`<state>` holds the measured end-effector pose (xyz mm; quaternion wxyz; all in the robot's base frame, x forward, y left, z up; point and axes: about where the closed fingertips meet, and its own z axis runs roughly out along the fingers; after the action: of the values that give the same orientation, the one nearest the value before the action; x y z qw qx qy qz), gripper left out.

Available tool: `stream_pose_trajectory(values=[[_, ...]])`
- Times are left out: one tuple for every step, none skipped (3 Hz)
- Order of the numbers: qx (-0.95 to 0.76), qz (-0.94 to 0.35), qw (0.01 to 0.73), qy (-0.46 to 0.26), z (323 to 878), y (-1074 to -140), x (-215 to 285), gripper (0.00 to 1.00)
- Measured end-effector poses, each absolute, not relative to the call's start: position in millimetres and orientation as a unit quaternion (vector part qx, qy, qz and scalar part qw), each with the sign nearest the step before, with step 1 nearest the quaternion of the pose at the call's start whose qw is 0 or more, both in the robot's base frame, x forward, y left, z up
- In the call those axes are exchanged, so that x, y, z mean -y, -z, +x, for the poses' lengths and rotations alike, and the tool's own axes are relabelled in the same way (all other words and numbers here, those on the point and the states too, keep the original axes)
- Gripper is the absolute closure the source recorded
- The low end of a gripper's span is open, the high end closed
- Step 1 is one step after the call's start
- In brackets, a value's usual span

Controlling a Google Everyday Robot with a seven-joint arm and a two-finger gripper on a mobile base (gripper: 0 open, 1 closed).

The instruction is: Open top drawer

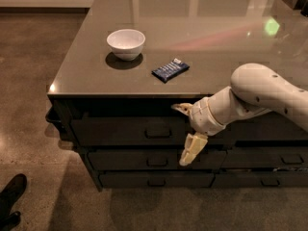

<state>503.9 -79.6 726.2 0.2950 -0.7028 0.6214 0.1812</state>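
Footwear comes nearest: one dark shoe (13,190) on the floor, well left of and below the top drawer (115,131). Two shallower drawers (125,159) sit stacked directly beneath that top drawer, each with one loop handle, and two more drawers (260,159) show lower right of it. The top drawer itself is the tallest front, just under the countertop (216,52), with one metal handle (158,133) at its centre. The one gripper (186,129) hangs before the drawer front, just right of the handle, its two fingers (192,150) spread wide apart and holding nothing. Above the drawer, on the countertop, lie one dark blue packet (170,70) and, farther back, one white bowl (126,43).
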Motion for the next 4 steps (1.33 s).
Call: stream_pose_trajectory(values=[[-0.618, -0.712, 0.292, -0.163, 517, -720, 86, 0.00], [-0.624, -0.712, 0.279, -0.161, 522, -704, 91, 0.00], [-0.630, -0.708, 0.269, -0.172, 527, -681, 97, 0.00], [-0.630, -0.708, 0.261, -0.180, 532, -662, 99, 0.00]])
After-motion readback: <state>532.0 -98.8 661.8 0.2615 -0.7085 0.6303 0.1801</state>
